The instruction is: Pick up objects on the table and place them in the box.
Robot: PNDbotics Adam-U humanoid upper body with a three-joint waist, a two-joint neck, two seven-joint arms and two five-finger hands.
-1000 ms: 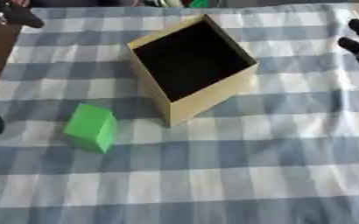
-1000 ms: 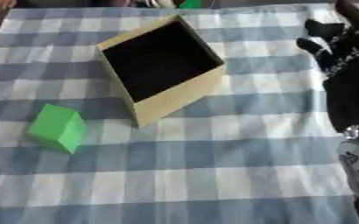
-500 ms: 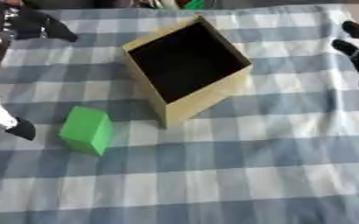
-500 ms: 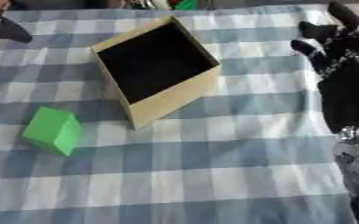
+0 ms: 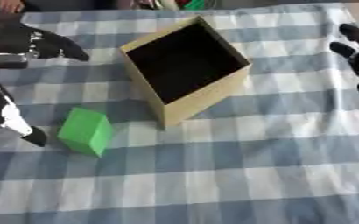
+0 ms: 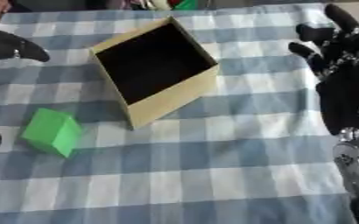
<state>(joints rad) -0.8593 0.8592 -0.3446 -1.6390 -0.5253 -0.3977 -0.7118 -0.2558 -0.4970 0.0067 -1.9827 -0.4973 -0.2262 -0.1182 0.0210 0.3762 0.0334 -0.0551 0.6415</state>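
Note:
A green block (image 5: 87,130) lies on the checked cloth, left of and in front of the box. The tan cardboard box (image 5: 206,98) stands open and skewed at the centre back, its dark inside showing nothing. My left hand (image 5: 28,41) comes in from the left edge, open and spread wide. One finger (image 5: 63,46) points at the box and another (image 5: 11,119) reaches down just left of the block without touching it. My right hand (image 6: 342,61) stands open at the right edge, fingers up, well clear of the box.
The blue and white checked cloth (image 5: 213,175) covers the whole table. Some green and pale things (image 5: 184,4) lie past the far edge, behind the box. A person's hand (image 5: 10,5) shows at the far left corner.
My left hand has come in from the left edge and spread out beside the green block. The box, the block and my right hand keep their places; the view has shifted slightly.

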